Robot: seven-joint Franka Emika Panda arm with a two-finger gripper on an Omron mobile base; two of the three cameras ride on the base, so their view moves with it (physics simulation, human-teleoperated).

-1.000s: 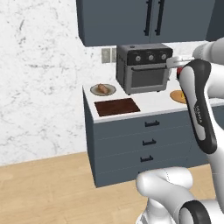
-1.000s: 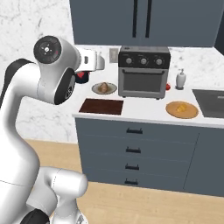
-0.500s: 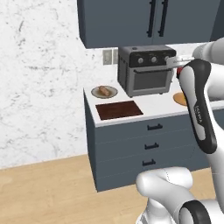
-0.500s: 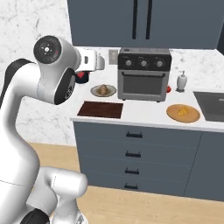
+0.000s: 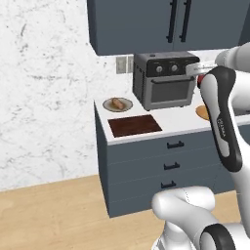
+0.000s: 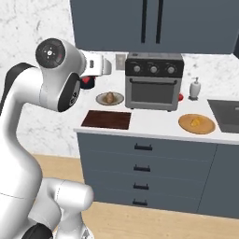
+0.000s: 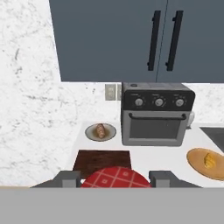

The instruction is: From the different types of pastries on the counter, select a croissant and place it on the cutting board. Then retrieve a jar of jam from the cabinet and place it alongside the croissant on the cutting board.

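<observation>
The hand view looks along the gripper (image 7: 115, 178), whose two grey fingertips (image 7: 66, 178) stand on either side of a red checked round top, the jar of jam (image 7: 115, 176), clamped between them. In the right base view the same jar (image 6: 86, 81) shows as a small red shape with a dark part just beside the arm, held up above the counter (image 6: 154, 123) to the left of the toaster oven (image 6: 154, 80); in the left base view only a sliver of red (image 5: 200, 81) peeks past the forearm. The cutting board (image 6: 107, 119) lies bare near the counter's front left, with the brown roll on the grey plate (image 6: 109, 98) behind it. The croissant (image 6: 197, 122) sits on the round light-wood plate (image 6: 197, 124), well apart from the board on the oven's far side. The right base view shows a white soap bottle (image 6: 195, 88) and the sink's edge (image 6: 224, 115). The cabinet doors (image 7: 164, 41) above are shut.
</observation>
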